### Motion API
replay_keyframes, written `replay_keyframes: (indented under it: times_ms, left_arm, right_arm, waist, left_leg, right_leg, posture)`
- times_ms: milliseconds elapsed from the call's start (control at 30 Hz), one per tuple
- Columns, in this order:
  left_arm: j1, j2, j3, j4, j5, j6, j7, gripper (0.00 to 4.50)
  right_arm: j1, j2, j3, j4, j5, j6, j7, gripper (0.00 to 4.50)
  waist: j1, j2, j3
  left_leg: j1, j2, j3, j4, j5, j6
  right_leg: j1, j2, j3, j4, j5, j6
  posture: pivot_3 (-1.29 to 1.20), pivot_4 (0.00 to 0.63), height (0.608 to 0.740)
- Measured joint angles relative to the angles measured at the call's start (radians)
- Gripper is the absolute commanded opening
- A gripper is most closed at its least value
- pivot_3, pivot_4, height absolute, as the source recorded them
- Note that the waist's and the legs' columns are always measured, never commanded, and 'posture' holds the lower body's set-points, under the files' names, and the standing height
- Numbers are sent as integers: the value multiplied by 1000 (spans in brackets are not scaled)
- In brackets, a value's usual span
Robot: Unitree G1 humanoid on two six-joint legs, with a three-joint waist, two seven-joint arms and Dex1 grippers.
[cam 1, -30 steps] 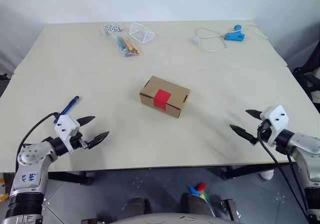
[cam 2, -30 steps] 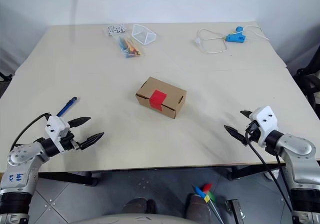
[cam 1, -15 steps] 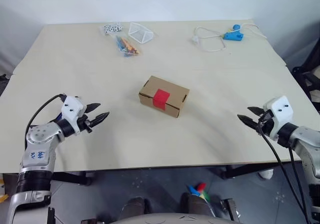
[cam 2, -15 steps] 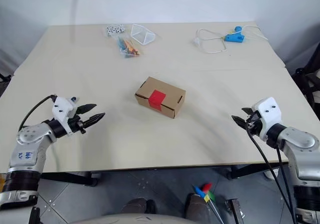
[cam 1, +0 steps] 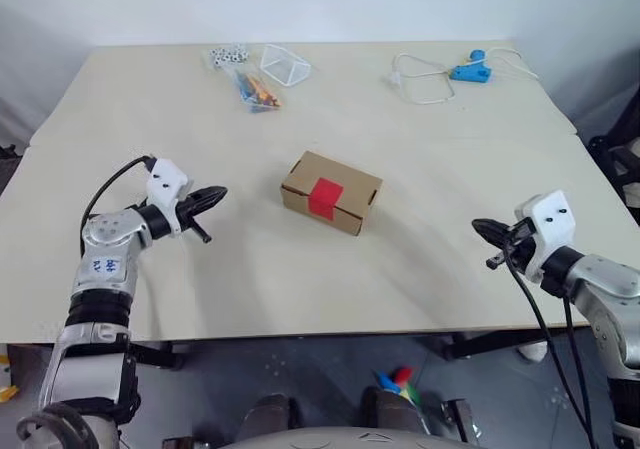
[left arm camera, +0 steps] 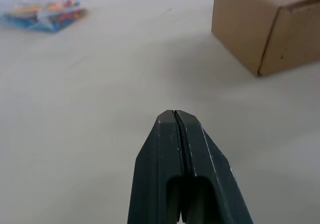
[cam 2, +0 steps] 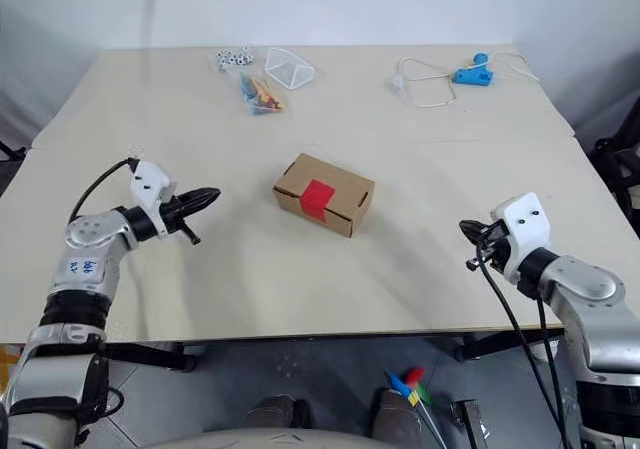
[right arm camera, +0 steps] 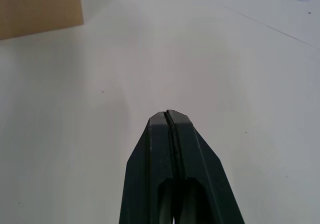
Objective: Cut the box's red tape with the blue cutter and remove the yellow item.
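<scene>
Box (cam 1: 331, 192) sits mid-table (cam 1: 300, 279), closed, red tape (cam 1: 324, 197) across its near flap seam. Left gripper (cam 1: 214, 198) hovers left of box, jaws pressed together, empty. Right gripper (cam 1: 481, 231) near right table edge, jaws likewise together, empty.

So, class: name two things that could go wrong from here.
1. The left gripper is shut, empty and points toward the box; moving on, it may shove the box aside.
2. The red tape is uncut, and the shut right gripper stands apart from the box, so nothing steadies it for cutting.
</scene>
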Motion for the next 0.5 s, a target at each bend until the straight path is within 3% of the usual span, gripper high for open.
replay_keyframes:
  times_ms: [100,333,500]
  left_arm:
    - [-93,-44,-26,144,14,-23,-52,8]
    - [-265,-156,-87,373,79,-107,-109,8]
    - [-329,-196,-88,484,119,-149,-66,8]
  right_arm:
    - [-1,42,16,-39,1,42,-42,0]
    - [-168,104,168,-22,-16,131,-94,0]
    - [-347,165,282,166,-90,147,-114,0]
  waist:
    - [0,-1,1]
    - [-6,-3,2]
    - [-12,-4,2]
  left_leg:
    - [-1,0,3,1,0,0]
    - [-6,0,5,8,0,1]
    - [-17,0,7,13,1,1]
  right_leg:
    - [0,0,0,1,0,0]
    - [-4,0,1,4,0,0]
    - [-15,0,1,9,0,0]
  posture:
    - [0,150,740]
    - [0,150,740]
    - [0,150,740]
